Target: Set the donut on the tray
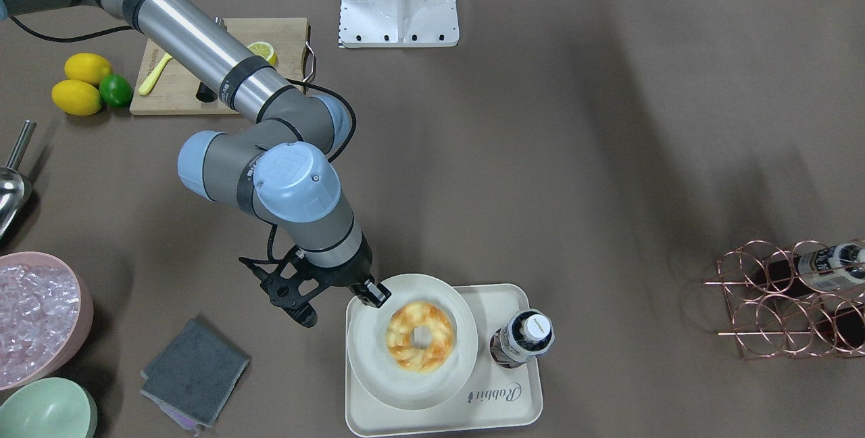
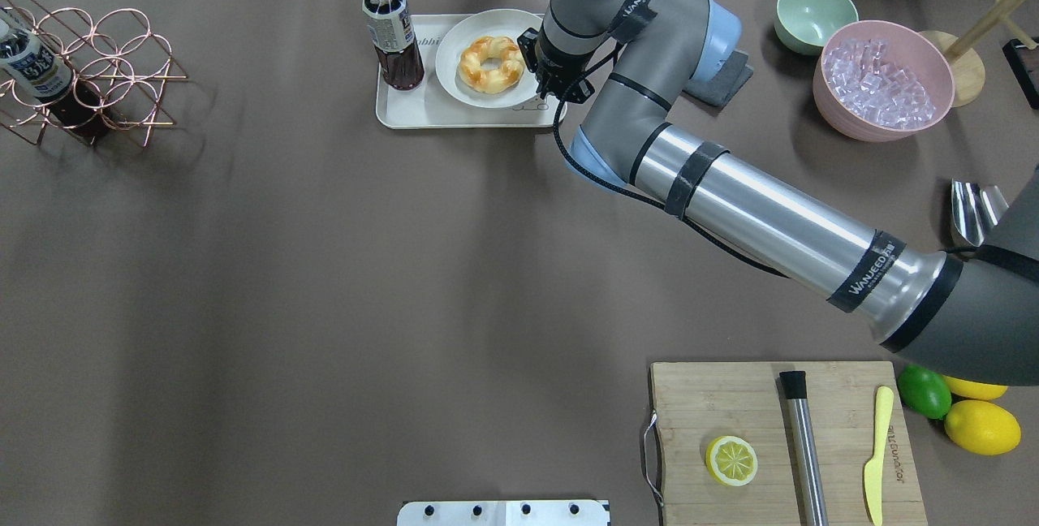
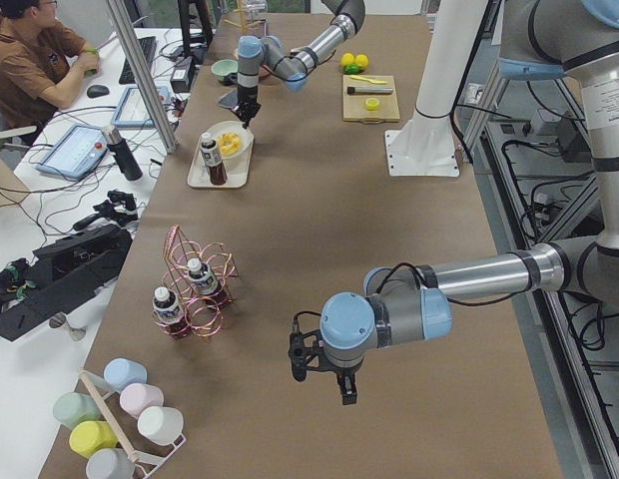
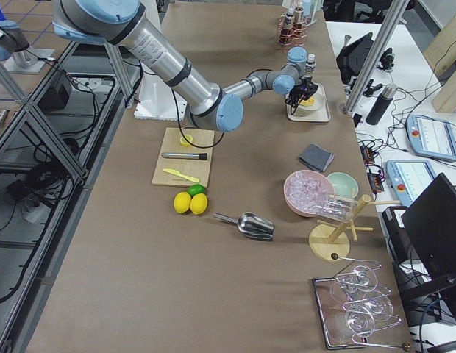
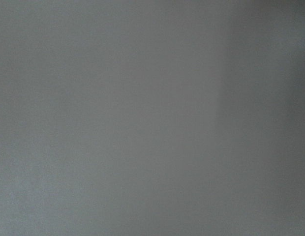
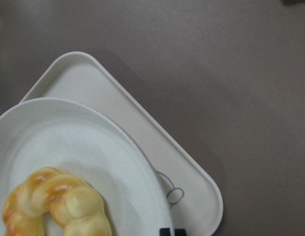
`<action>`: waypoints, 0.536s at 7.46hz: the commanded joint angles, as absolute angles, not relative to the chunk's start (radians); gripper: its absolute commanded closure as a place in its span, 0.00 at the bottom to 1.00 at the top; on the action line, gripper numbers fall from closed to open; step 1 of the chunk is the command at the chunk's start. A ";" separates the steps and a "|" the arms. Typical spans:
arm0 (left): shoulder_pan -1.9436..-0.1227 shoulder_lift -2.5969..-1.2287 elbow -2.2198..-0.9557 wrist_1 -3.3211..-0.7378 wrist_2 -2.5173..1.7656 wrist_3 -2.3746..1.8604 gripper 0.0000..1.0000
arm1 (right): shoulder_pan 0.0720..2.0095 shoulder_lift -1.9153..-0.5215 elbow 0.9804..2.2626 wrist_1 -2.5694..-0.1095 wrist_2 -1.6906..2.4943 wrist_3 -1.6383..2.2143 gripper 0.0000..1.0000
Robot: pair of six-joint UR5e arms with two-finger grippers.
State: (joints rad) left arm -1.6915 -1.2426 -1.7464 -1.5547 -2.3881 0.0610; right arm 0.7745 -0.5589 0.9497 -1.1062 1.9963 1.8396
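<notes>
Directions follow the overhead view, with 12 o'clock pointing away from the robot. Nearest: board (image 2: 730, 396) at the table's (image 2: 325, 266) 5 o'clock edge. It bears a lemon half (image 2: 731, 460), a steel rod (image 2: 804, 453) and a yellow knife (image 2: 873, 461), the last two lying along the 12–6 line. A lime (image 2: 924, 390) and two lemons (image 2: 982, 426) are bunched just off its 3 o'clock side. Left tool (image 3: 322, 384): shown only in the side view, hanging over the table. How far it is open cannot be told, and its wrist camera gives plain grey. Mid-depth, 3 o'clock edge: metal scoop (image 2: 974, 209). Far: the right arm extends toward 11 o'clock, and the right tool (image 1: 374, 291) points down at the 3 o'clock rim of the plate (image 2: 467, 96). Its two tips show close together in the wrist view; whether they pinch the rim cannot be told. Tray (image 2: 454, 118): carries the plate on its 3 o'clock half and an upright bottle (image 2: 393, 43) at its 9 o'clock end. Donut (image 2: 491, 64): lies flat in the plate's centre, borne by the plate rather than the tray's floor, and apart from the tool. At 3 o'clock of the tray: grey cloth (image 2: 726, 81), pink bowl (image 2: 877, 124) of ice, green bowl (image 2: 814, 16). Far 9 o'clock corner: copper wire rack (image 2: 114, 71).
</notes>
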 commanded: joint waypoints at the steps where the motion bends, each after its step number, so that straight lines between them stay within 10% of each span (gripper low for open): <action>1: -1.692 -1.243 -1.744 -1.555 -2.387 0.061 0.02 | 0.773 -0.512 0.873 -1.100 1.936 1.887 1.00; 4: -1.693 -1.243 -1.750 -1.557 -2.387 0.060 0.02 | 0.753 -0.482 0.805 -1.046 1.879 1.980 1.00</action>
